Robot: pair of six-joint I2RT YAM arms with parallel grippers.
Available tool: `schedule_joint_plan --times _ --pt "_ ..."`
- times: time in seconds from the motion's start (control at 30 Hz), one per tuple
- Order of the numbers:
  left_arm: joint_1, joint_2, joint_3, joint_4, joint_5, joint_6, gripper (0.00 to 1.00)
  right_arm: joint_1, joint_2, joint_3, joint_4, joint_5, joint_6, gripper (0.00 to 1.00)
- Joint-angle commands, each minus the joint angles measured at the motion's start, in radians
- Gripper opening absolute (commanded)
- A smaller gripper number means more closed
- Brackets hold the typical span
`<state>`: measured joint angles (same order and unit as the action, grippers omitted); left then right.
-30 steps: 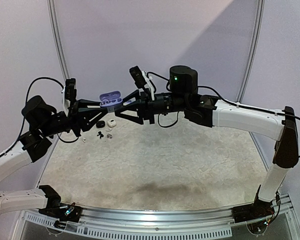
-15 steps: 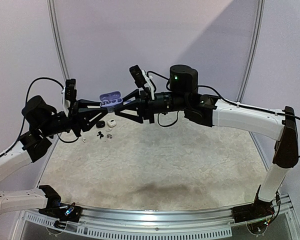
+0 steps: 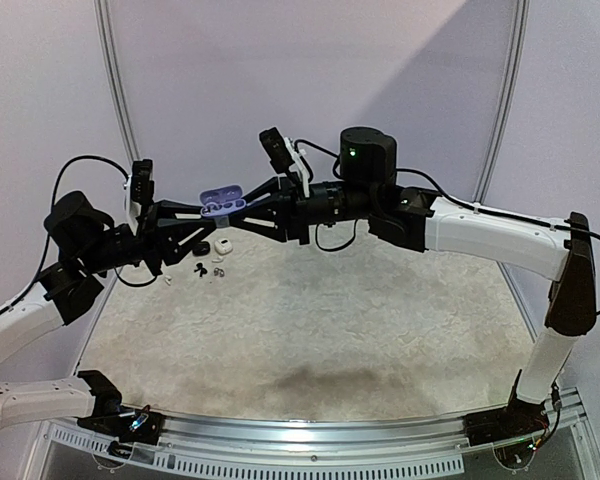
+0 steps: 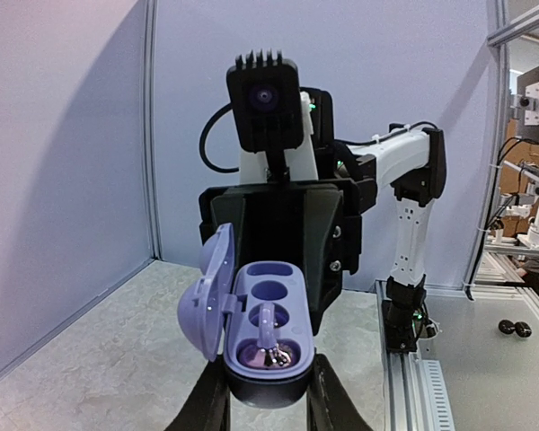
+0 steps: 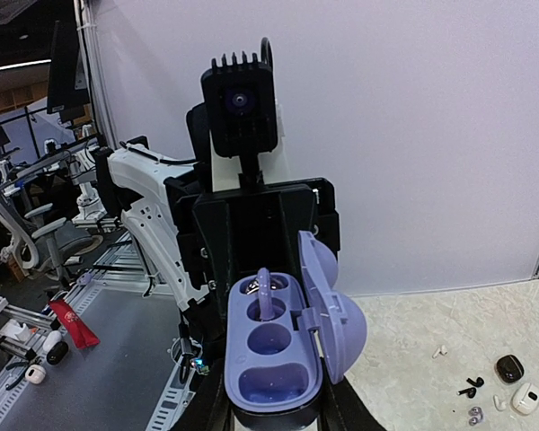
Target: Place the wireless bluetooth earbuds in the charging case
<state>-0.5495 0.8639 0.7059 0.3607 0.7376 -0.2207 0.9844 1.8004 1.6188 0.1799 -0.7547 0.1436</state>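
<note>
Lilac charging case (image 4: pixel 262 328): aloft, lid swung open along one long side. Its long axis runs from left gripper (image 3: pixel 206 211) to right gripper (image 3: pixel 236 207).
Left gripper: clamped on one end.
Right gripper: jaws flank the other end. They press on the case.
One earbud (image 4: pixel 268 348): in the well nearest the left gripper, stem toward the case's middle. It is a blur from above.
Loose earbuds (image 5: pixel 470 388): on the table (image 5: pixel 404 332) below the case, clearest from the right wrist.
</note>
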Motion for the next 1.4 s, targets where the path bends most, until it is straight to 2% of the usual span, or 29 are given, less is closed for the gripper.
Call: schedule_joint_plan --times 0.0,0.03,0.07,0.17,0.23,0.27,0.53,0.7,0.87,1.07,1.23,1.37 --pt "-0.006 -0.006 -0.013 -0.019 -0.04 0.02 0.0 0.006 0.019 0.025 -0.03 -0.009 0.002 0.04" --pt "-0.006 -0.01 -0.015 -0.026 -0.06 0.025 0.0 0.006 0.018 0.024 -0.032 -0.004 0.0 0.01" --pt "-0.006 -0.015 -0.018 -0.036 -0.088 0.033 0.11 0.004 0.016 0.021 -0.031 0.005 -0.001 0.0" --pt "-0.005 -0.027 -0.02 -0.096 -0.187 0.079 0.64 -0.007 -0.004 -0.014 -0.007 0.068 -0.002 0.0" --pt "-0.003 -0.033 -0.017 -0.157 -0.219 0.128 0.9 -0.021 -0.019 -0.04 0.014 0.109 0.009 0.0" --pt "-0.003 -0.035 -0.013 -0.199 -0.225 0.157 0.98 -0.029 -0.028 -0.054 0.022 0.129 0.023 0.0" --pt "0.007 -0.02 0.079 -0.629 -0.292 0.355 0.99 -0.073 -0.052 -0.114 0.022 0.278 0.025 0.0" --pt "0.03 0.107 0.238 -0.935 -0.442 0.444 0.99 -0.12 -0.076 -0.173 0.036 0.411 0.04 0.0" --pt "0.069 0.397 0.477 -1.218 -0.657 0.494 0.99 -0.15 -0.116 -0.233 0.014 0.542 -0.021 0.0" --pt "0.125 0.894 0.938 -1.567 -0.734 0.497 0.99 -0.16 -0.149 -0.284 -0.009 0.576 -0.096 0.0" --pt "0.145 1.18 1.143 -1.57 -0.779 0.445 0.99 -0.162 -0.162 -0.311 -0.014 0.584 -0.105 0.0" --pt "0.179 1.328 1.245 -1.547 -0.81 0.403 0.99 -0.161 -0.162 -0.308 -0.045 0.579 -0.106 0.0"
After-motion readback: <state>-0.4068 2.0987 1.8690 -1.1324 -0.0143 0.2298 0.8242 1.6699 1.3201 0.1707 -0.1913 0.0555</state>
